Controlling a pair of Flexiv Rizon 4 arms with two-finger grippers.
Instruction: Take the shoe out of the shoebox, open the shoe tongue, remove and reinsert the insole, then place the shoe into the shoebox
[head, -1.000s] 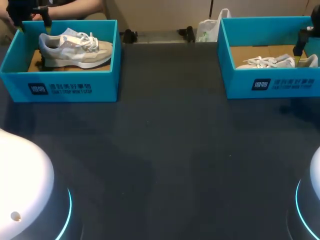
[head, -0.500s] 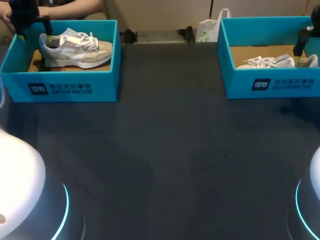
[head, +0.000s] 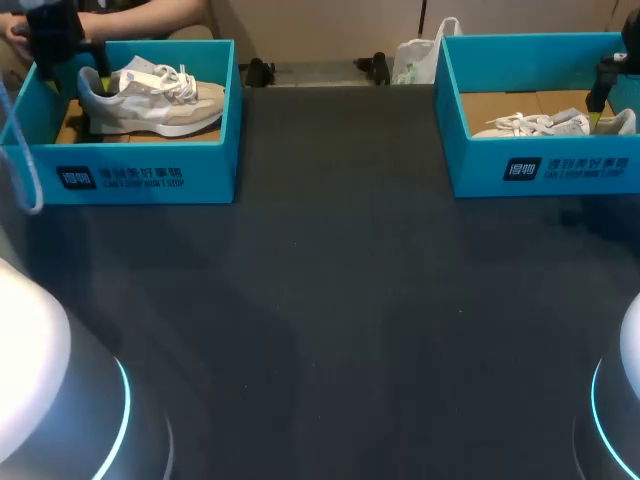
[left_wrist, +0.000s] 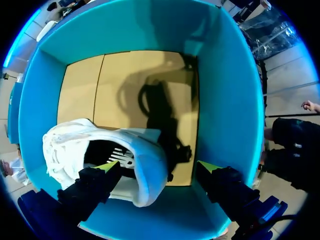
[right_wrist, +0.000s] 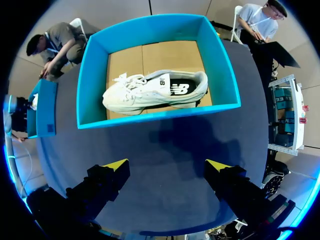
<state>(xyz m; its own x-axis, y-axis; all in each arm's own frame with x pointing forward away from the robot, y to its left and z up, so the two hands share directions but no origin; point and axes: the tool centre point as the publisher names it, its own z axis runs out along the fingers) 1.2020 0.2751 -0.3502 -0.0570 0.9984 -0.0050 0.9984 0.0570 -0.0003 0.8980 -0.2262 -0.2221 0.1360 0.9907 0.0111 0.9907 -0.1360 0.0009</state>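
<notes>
A white and beige shoe (head: 160, 95) stands upright in the left blue shoebox (head: 140, 170). My left gripper (head: 77, 78) hangs open over its heel. In the left wrist view the heel of this shoe (left_wrist: 145, 155) lies between the spread fingers of the left gripper (left_wrist: 159, 167), close to one finger, inside the shoebox (left_wrist: 235, 100). A second white shoe (head: 545, 125) stands upright in the right shoebox (head: 545, 165). My right gripper (head: 600, 105) is at that box's right end. In the right wrist view the right gripper (right_wrist: 167, 165) stands open and empty above the table, short of the box (right_wrist: 150, 117) and the shoe (right_wrist: 150, 92).
Dark tabletop (head: 340, 300) stretches between and in front of the two boxes. Small black objects (head: 260, 70) and a white bag (head: 415, 60) sit at the far edge. A cable (head: 25, 170) hangs by the left box.
My left gripper has come down a little toward the shoe's heel, and the left arm's base has swung, bringing a cable into view. The right arm has stayed still.
</notes>
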